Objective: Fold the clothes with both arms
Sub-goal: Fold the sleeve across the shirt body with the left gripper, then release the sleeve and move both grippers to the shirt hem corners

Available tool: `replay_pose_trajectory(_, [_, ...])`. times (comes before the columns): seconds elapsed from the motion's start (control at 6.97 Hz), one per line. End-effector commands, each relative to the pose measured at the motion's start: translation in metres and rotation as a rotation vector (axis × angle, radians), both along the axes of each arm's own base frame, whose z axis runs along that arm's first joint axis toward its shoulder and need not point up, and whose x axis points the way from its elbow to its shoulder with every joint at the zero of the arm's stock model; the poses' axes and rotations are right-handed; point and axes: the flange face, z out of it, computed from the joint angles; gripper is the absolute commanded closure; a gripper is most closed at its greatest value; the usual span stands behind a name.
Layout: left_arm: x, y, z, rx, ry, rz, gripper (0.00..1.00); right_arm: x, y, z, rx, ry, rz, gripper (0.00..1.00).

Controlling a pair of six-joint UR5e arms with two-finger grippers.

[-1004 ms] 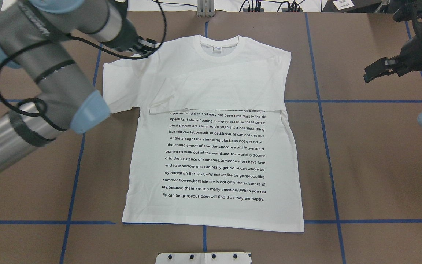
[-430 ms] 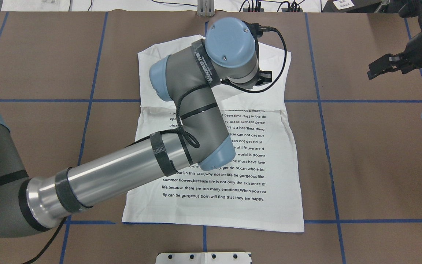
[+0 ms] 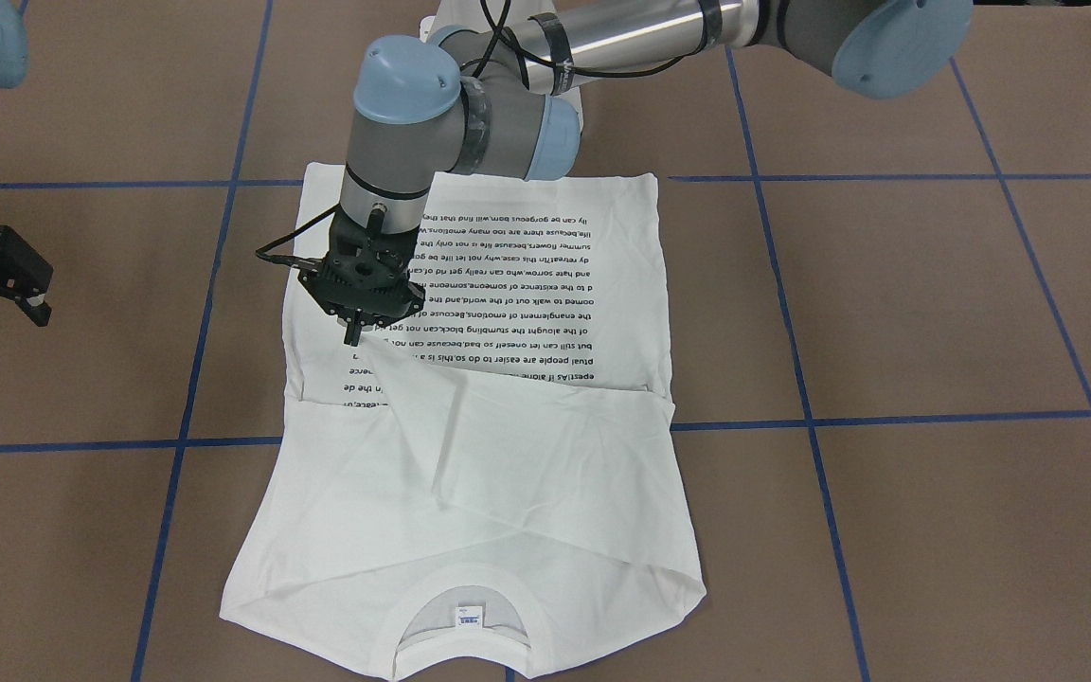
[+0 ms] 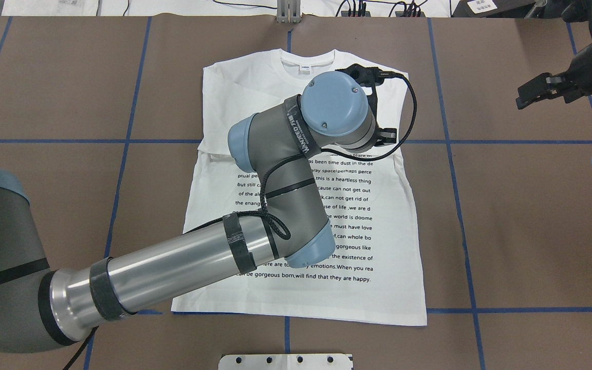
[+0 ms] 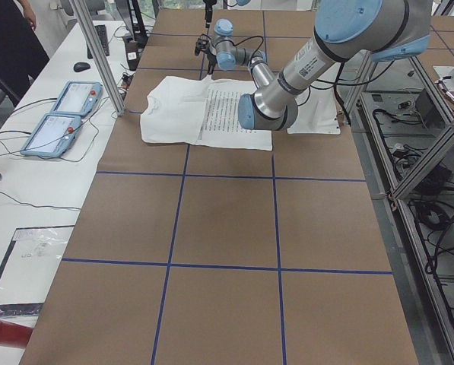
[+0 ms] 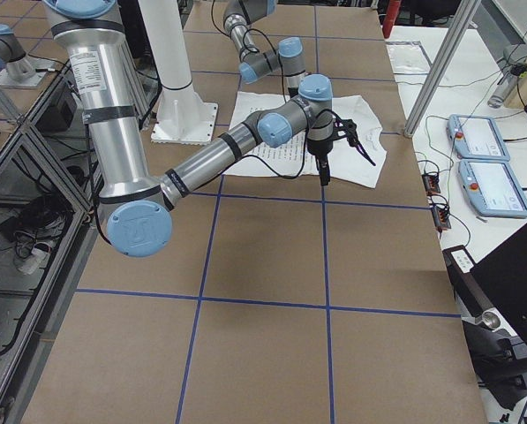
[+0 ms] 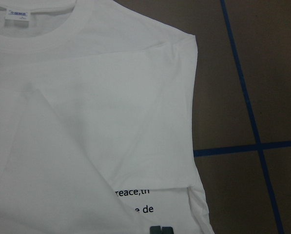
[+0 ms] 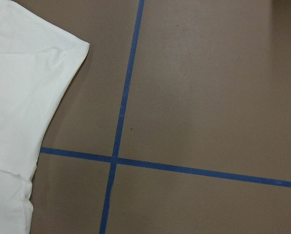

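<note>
From across the table, the shirt (image 3: 527,474) lies flat on the brown table (image 3: 934,313). Its long axis runs straight out from the robot, with the hem toward the base and the collar (image 3: 460,587) nearest the camera. Both sleeves are folded in across the chest and cover the top lines of black text. The left gripper (image 3: 353,337) points down over the print's edge, fingers together. The right gripper (image 3: 25,284) sits well off the cloth, fingers apart. Overhead, the collar lies far and the hem near, and the left arm (image 4: 172,262) crosses the print. In the left wrist view the pads (image 7: 156,230) meet, and the neck label (image 7: 17,13) is at upper left. The right wrist view shows a shoulder corner beside blue tape (image 8: 121,122).
</note>
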Motion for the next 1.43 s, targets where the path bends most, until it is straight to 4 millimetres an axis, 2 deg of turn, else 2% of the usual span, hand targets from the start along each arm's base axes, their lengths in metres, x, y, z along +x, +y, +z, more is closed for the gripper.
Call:
replay_pose_trajectory(0.0, [-0.025,0.008,0.015,0.139,-0.095,0.064,0.00,-0.007,0.005,-0.009,-0.036,-0.057,0.073,0.00])
replay_pose_trajectory(0.14, [-0.055,0.028,0.041,0.170,-0.107,0.124,0.00,-0.030,0.020,-0.007,-0.055,-0.127,0.108,0.00])
replay_pose_trajectory(0.29, [-0.088,0.043,0.075,0.193,-0.084,0.188,0.00,-0.054,0.044,0.001,-0.081,-0.188,0.128,0.00])
replay_pose_trajectory(0.43, [-0.119,0.056,0.116,0.190,-0.104,0.185,0.00,-0.083,0.086,-0.006,-0.093,-0.181,0.143,0.00])
replay_pose_trajectory(0.57, [-0.155,0.075,0.167,0.173,-0.132,0.181,0.00,-0.116,0.137,-0.006,-0.111,-0.153,0.165,0.00])
replay_pose_trajectory(0.72, [-0.176,0.088,0.204,0.151,-0.159,0.176,0.00,-0.145,0.194,-0.013,-0.134,-0.149,0.181,0.00])
replay_pose_trajectory(0.86, [-0.190,0.104,0.234,0.143,-0.201,0.137,0.00,-0.176,0.250,-0.005,-0.131,-0.113,0.192,0.00])
replay_pose_trajectory(1.0, [-0.193,0.148,0.263,0.100,-0.221,0.160,0.00,-0.188,0.290,-0.003,-0.157,-0.104,0.173,0.00])
replay_pose_trajectory(1.15, [-0.184,0.192,0.287,0.038,-0.244,0.162,0.00,-0.201,0.323,0.000,-0.154,-0.099,0.176,0.00])
replay_pose_trajectory(1.29, [-0.175,0.221,0.310,-0.013,-0.274,0.154,0.00,-0.210,0.339,0.000,-0.150,-0.101,0.172,0.00])
